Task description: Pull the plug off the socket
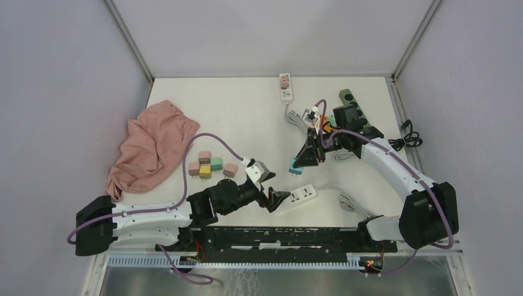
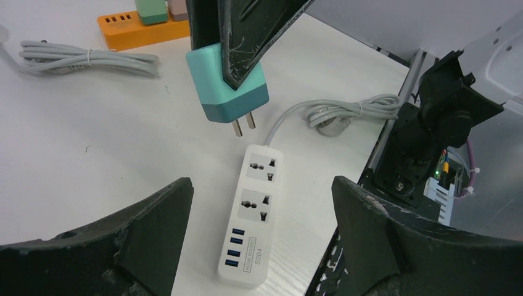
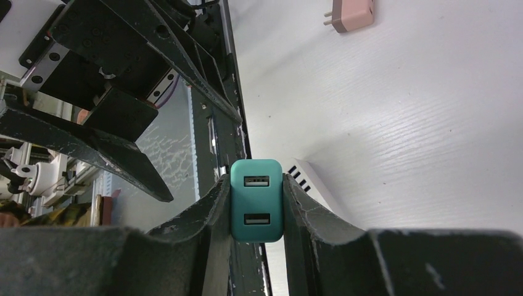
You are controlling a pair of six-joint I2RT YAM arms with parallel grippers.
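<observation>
A teal plug (image 1: 295, 165) with two USB ports (image 3: 256, 200) hangs in the air, its two prongs bare and pointing down, a little above the white socket strip (image 2: 256, 216). My right gripper (image 3: 256, 180) is shut on the plug's sides. The strip (image 1: 303, 194) lies flat near the table's front edge, with both of its outlets showing nothing in them. My left gripper (image 2: 262, 184) stands open, in the air well above the strip's USB end (image 1: 279, 200), touching nothing.
A pink cloth (image 1: 151, 148) lies at the left, with several coloured plugs (image 1: 210, 164) beside it. A white strip (image 1: 285, 86), a green one (image 1: 354, 111) and an orange one (image 2: 132, 28) lie at the back. The socket strip's coiled cable (image 2: 345, 112) runs right.
</observation>
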